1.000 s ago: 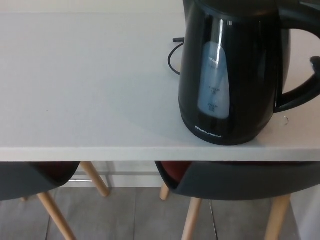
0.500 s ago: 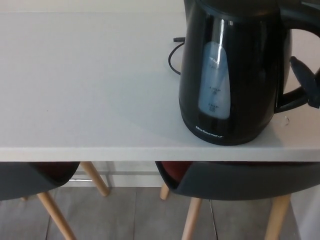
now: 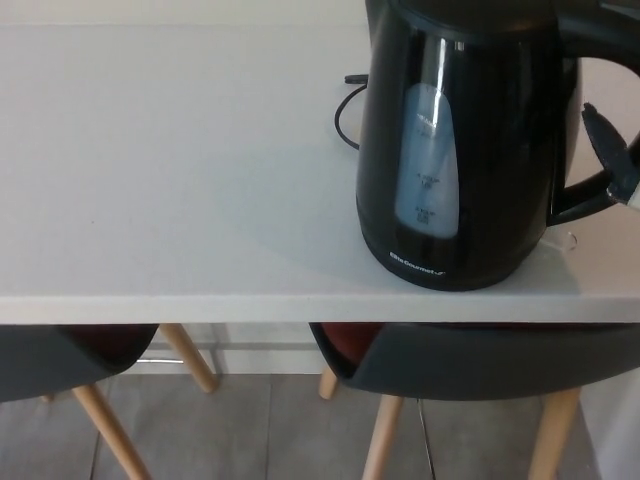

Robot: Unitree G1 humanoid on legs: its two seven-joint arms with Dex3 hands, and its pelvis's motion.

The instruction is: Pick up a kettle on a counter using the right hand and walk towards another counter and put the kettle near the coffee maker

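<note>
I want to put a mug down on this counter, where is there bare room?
The counter is bare across its left and middle, from the front edge to the back, bordered on the right by the kettle and its thin cord. The right end is crowded: the right hand is at the kettle's handle.

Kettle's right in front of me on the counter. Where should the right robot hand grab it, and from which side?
Grip the kettle by its loop handle, coming in from the right. The handle juts out on that side with an open gap for fingers, while the body is wide and smooth. The right robot hand is already at the handle; its grip can't be judged here.
</note>
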